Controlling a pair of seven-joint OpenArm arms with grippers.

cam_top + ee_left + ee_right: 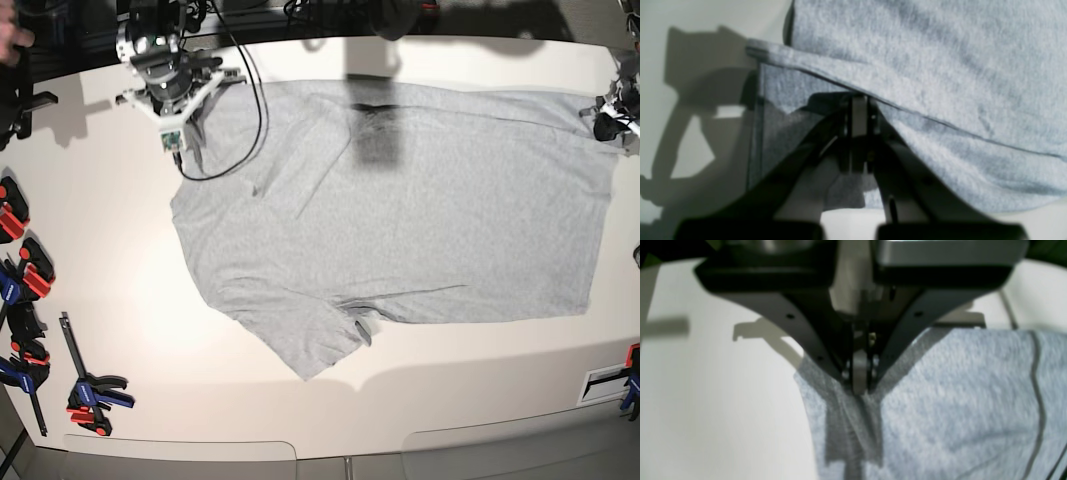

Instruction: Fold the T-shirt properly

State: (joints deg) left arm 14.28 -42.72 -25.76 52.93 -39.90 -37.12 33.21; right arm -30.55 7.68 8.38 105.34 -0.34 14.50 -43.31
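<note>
The light grey T-shirt lies spread flat on the white table, plain side up, with one sleeve pointing toward the front edge. At the far left corner of the shirt, my right gripper is shut on the fabric; its wrist view shows the fingertips pinching a bunched fold of the T-shirt. My left gripper is at the far right corner. Seen from its wrist camera, that gripper is shut on the hemmed edge of the T-shirt, which hangs from the fingers.
Several red, blue and black clamps lie along the table's left edge, one more near the front left. A black cable loops over the shirt beside the right arm. A label sits at the front right.
</note>
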